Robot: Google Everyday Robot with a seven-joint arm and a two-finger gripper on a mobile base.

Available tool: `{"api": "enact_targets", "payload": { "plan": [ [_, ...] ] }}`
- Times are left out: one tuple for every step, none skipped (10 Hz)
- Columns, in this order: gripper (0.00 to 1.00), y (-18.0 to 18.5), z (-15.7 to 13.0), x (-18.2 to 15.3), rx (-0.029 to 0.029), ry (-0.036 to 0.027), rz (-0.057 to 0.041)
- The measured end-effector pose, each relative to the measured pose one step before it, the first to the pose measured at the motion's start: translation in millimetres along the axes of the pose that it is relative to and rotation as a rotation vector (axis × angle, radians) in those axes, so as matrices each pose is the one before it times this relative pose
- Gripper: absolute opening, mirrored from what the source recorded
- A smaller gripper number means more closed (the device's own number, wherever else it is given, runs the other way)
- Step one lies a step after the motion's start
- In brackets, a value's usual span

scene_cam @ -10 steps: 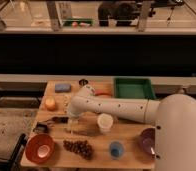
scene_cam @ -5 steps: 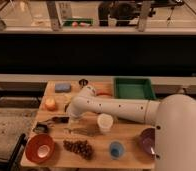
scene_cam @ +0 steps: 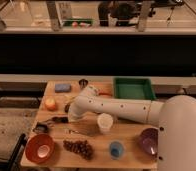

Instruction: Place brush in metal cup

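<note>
The brush (scene_cam: 58, 120) lies on the wooden table (scene_cam: 98, 160) near its left side, dark and slim. My gripper (scene_cam: 71, 119) is at the end of the white arm (scene_cam: 116, 107), pointing down just to the right of the brush's end. Whether it touches the brush cannot be told. The metal cup (scene_cam: 83, 83) stands upright at the table's far edge, behind the arm and well apart from the brush.
A green tray (scene_cam: 134, 88) is at the back right, a blue sponge (scene_cam: 62, 87) at the back left and an orange (scene_cam: 50, 104) at the left. A white cup (scene_cam: 105, 123), silvery utensil (scene_cam: 80, 132), black block (scene_cam: 41, 128), orange bowl (scene_cam: 39, 148), grapes (scene_cam: 79, 147), blue cup (scene_cam: 116, 149) and purple bowl (scene_cam: 148, 140) fill the front.
The arm's bend has hardly shifted. The gripper stays by the brush. The objects on the table have not moved.
</note>
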Motion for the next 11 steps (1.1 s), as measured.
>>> {"api": "enact_targets", "payload": {
  "plan": [
    [0.26,-1.09,4.11,-2.85,-0.00514,-0.00928,-0.00732],
    [0.37,-1.43,2.73,-3.88,-0.00758,-0.01099,-0.00713],
    [0.47,-1.14,3.13,-1.04,-0.00821,-0.0124,-0.00119],
    [0.55,-0.55,2.34,0.62,-0.00598,-0.00869,0.00226],
    [0.69,-0.5,3.52,-0.15,-0.0076,-0.00859,0.00034],
    [0.76,-0.24,0.8,0.45,-0.00105,-0.00226,0.00036],
    [0.79,-0.07,0.8,0.06,-0.00069,0.00005,-0.00209],
    [0.8,0.06,2.03,0.71,-0.00143,0.00034,-0.00305],
    [0.8,-0.83,0.27,0.12,0.00115,-0.0003,-0.00223],
    [0.8,-0.57,0.35,0.08,0.00295,-0.00034,-0.00419],
    [0.8,-1.34,-3.29,-2.15,0.00823,-0.00067,-0.00889]
  ]
}}
